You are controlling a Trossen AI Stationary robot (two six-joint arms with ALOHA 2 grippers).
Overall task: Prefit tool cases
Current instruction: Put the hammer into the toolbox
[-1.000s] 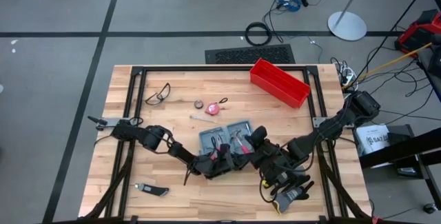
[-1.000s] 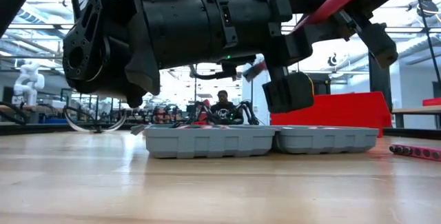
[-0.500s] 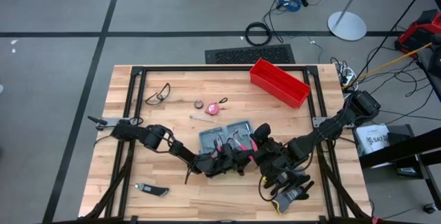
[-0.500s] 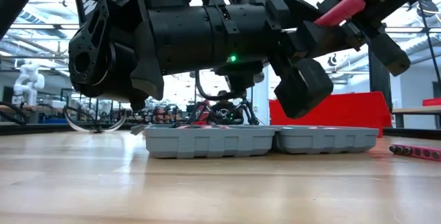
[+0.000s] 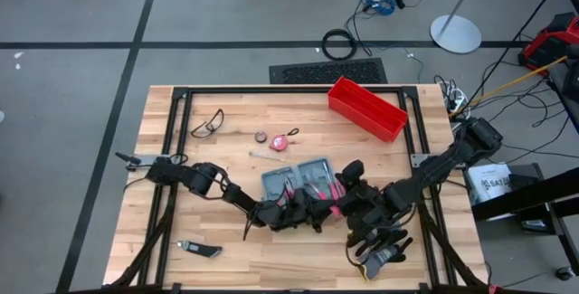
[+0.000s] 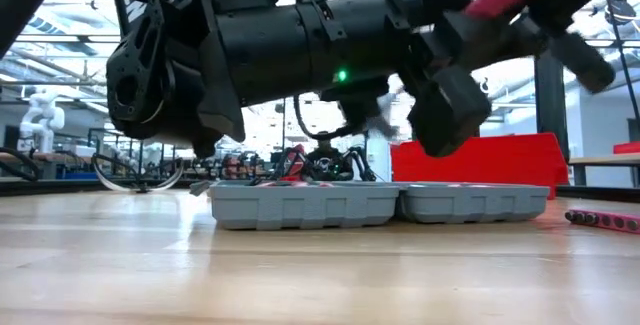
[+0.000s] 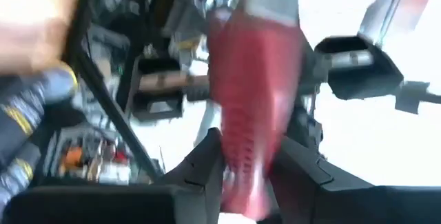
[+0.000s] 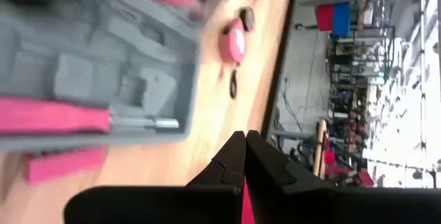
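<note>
A pink-handled tool (image 7: 251, 107) is gripped between the left gripper's (image 7: 249, 176) fingers, above the open case (image 5: 296, 182). If it is lowered off its slot, it could jam or nudge the case. The right gripper (image 8: 244, 156), fully closed and empty, hangs just beside the case, so a collision between arms is possible.

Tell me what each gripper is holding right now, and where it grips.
The left gripper clamps a pink ribbed tool handle near one end, above the open tool case. The right gripper is shut and empty.
</note>
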